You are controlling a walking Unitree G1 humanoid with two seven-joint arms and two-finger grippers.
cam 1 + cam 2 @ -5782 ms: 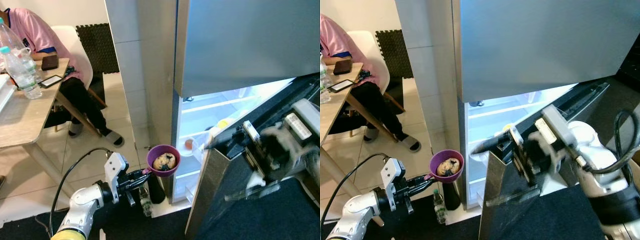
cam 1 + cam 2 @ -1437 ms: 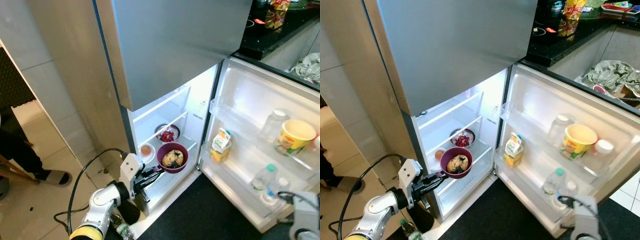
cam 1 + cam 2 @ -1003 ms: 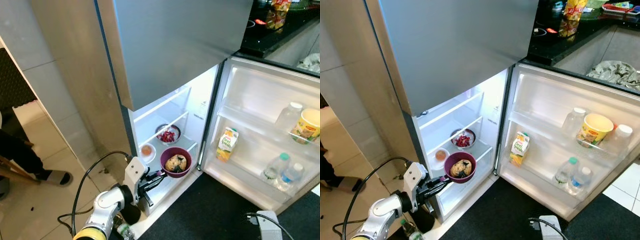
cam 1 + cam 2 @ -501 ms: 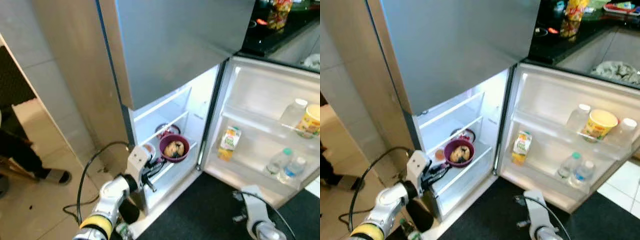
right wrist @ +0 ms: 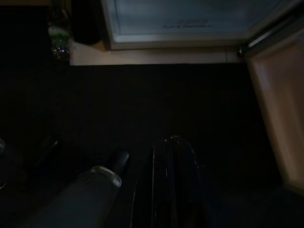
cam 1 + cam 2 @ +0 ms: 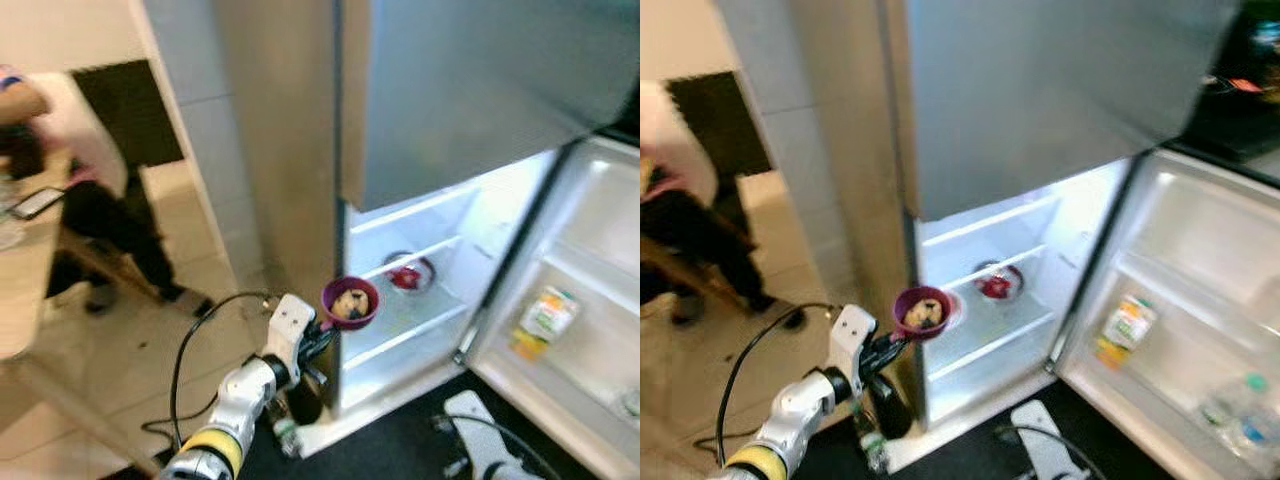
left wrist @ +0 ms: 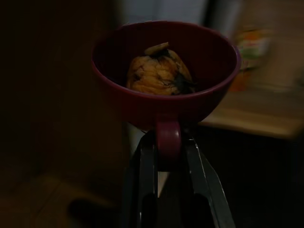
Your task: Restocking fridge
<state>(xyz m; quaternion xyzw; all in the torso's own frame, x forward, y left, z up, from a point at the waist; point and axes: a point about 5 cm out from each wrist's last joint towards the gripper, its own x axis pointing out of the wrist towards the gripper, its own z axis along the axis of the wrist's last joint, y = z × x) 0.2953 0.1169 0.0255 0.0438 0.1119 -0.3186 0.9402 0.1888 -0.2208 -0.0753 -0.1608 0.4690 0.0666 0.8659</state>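
The left gripper (image 7: 168, 142) is clamped on the short handle tab of a purple bowl (image 6: 350, 302) holding a browned piece of food (image 7: 159, 73), and it carries the bowl level in the air at the left front edge of the open fridge (image 6: 420, 290), just outside the lit compartment. The move ahead turns on one relation: the free shelf space lies at about two o'clock from the bowl, inward and to the robot's right, so the bowl, with its handle trailing back toward the wrist, must travel rim first along that line. The left arm is plainly the nearer one. The right gripper (image 5: 173, 190) hangs low over the dark floor mat (image 5: 142, 104) at five o'clock from the fridge opening; whether its fingers are parted I cannot tell. On the glass shelf (image 6: 410, 305), at roughly two o'clock from the carried bowl, sits a bowl of red food (image 6: 406, 274), which takes up part of the landing space. The fridge's left wall stands just beside the bowl and looks the likeliest thing to clip. A juice carton (image 6: 545, 315) stands in the door rack at three o'clock, well apart. A seated person (image 6: 60, 170) is at ten o'clock.
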